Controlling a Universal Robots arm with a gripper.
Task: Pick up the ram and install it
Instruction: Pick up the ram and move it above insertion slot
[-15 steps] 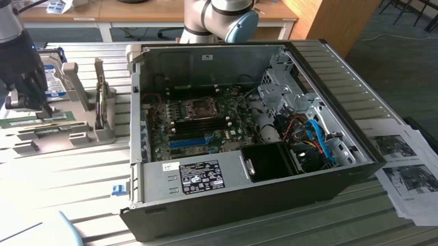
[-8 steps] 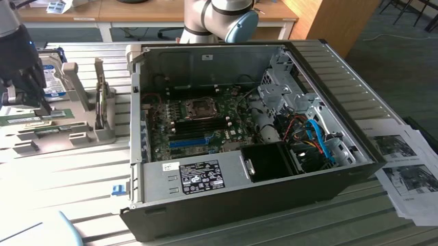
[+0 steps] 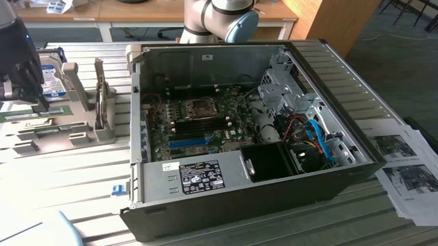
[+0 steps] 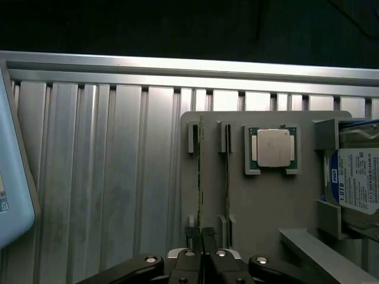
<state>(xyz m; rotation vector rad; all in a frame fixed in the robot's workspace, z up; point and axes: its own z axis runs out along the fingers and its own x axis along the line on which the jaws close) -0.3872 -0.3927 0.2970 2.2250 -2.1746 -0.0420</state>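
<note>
The gripper (image 4: 201,232) has its two dark fingers (image 4: 192,236) pressed close on the near end of the ram (image 4: 201,171), pinching the thin green stick, which is held on edge above the grey holder (image 4: 266,207). A second stick (image 4: 226,168) stands just beside it, then a processor chip (image 4: 273,148) and a hard drive (image 4: 357,180). The holder lies on the slatted metal table (image 4: 118,171). In the exterior view the open computer case (image 3: 226,177) sits well apart, to that view's right.

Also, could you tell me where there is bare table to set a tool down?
Bare slats lie between the pale blue object and the grey holder. Crowded: the holder, with the ram, processor and hard drive.
</note>
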